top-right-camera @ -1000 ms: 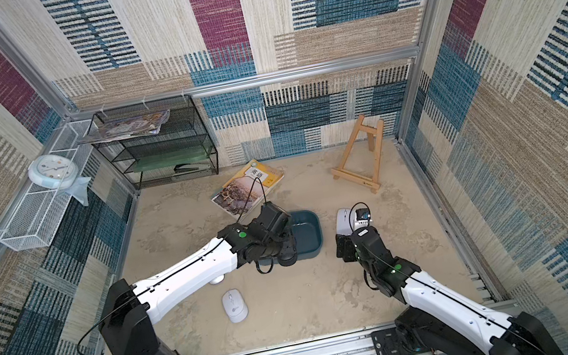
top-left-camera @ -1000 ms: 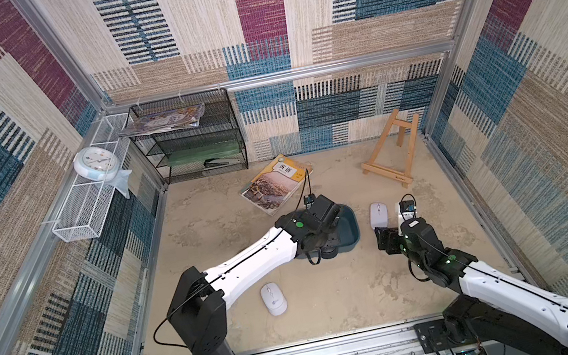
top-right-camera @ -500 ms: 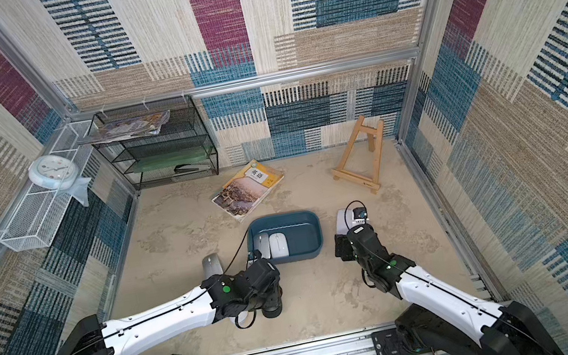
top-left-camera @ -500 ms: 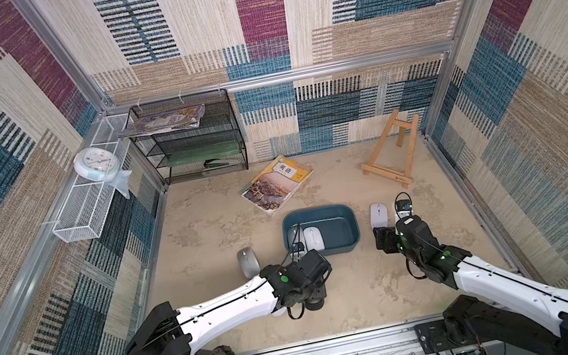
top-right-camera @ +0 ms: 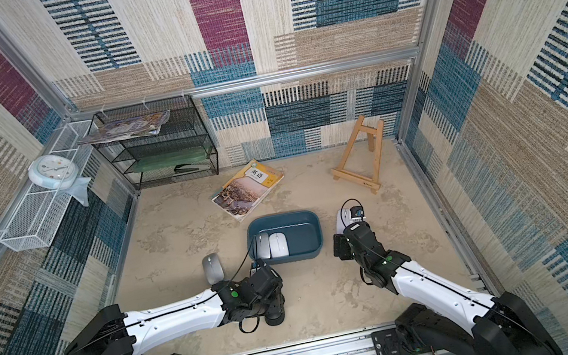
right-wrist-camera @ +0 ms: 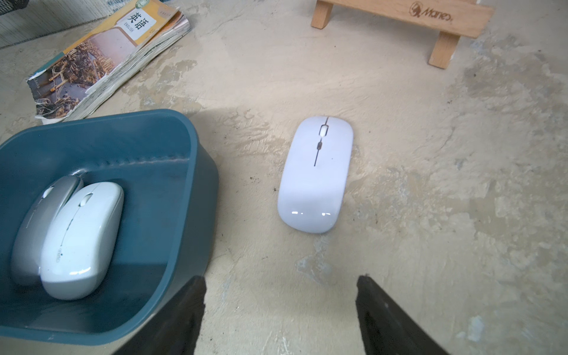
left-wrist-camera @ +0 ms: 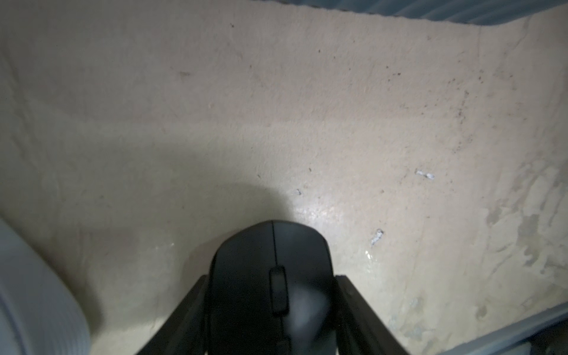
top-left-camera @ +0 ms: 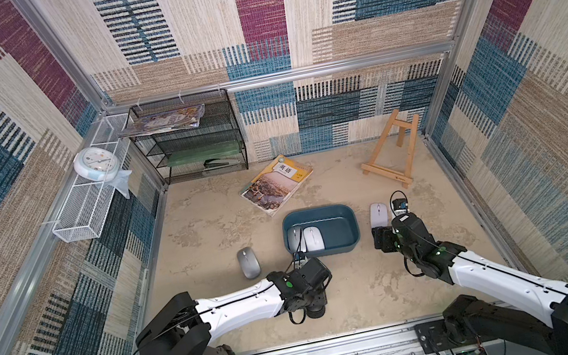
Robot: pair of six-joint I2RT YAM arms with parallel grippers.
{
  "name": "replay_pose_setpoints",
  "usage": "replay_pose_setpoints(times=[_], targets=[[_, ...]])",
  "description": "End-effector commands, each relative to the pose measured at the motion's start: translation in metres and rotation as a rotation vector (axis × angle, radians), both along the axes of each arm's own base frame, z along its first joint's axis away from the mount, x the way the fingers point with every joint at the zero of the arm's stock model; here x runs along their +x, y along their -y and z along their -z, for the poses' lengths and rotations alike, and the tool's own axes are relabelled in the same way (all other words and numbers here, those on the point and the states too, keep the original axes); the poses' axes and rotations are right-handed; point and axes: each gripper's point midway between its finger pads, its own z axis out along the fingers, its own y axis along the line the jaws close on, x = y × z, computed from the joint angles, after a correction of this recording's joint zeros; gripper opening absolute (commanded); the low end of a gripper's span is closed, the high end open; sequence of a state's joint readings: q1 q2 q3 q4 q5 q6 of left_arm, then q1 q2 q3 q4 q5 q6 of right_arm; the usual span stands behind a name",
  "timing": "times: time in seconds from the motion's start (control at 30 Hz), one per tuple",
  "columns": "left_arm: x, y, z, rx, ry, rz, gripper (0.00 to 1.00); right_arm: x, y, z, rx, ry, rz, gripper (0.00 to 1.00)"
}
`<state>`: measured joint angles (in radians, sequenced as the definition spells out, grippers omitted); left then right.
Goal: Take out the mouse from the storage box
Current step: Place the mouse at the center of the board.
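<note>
A grey mouse [top-left-camera: 248,263] lies on the counter [top-left-camera: 203,220]. The left end effector [left-wrist-camera: 271,276] clamps a black mouse [left-wrist-camera: 242,261] in front of the storage box [top-left-camera: 341,229], which holds a silver mouse [right-wrist-camera: 40,221] and a white mouse [right-wrist-camera: 80,239]. The right end effector [right-wrist-camera: 281,278] gapes wide, empty.

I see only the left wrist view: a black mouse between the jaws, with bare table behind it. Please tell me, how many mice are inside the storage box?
Observer: Two. A silver mouse and a white mouse lie side by side at one end of the storage box.
Operator: Thank you. Is any mouse already outside it?
Observer: Yes. A grey mouse lies on the table left of the box, apart from it.
Operator: And the right jaws, do they hold something?
Observer: No. They stand open and hold nothing.
</note>
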<state>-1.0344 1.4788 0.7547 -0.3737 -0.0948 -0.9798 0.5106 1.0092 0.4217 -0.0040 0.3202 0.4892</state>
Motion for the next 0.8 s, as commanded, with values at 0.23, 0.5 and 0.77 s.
replay_pose_setpoints(times=[0.23,0.5,0.77], targets=[[0.006,0.008,-0.007,-0.033,0.024,0.000,0.72,0.001,-0.001,-0.003,0.005,0.008,0.003,0.81],[0.030,-0.040,-0.067,0.056,0.292,-0.049,0.85,0.002,-0.002,-0.003,0.010,0.006,0.000,0.81],[0.039,-0.156,-0.155,0.150,0.705,-0.241,0.95,0.013,-0.005,-0.025,-0.013,0.005,0.008,0.81]])
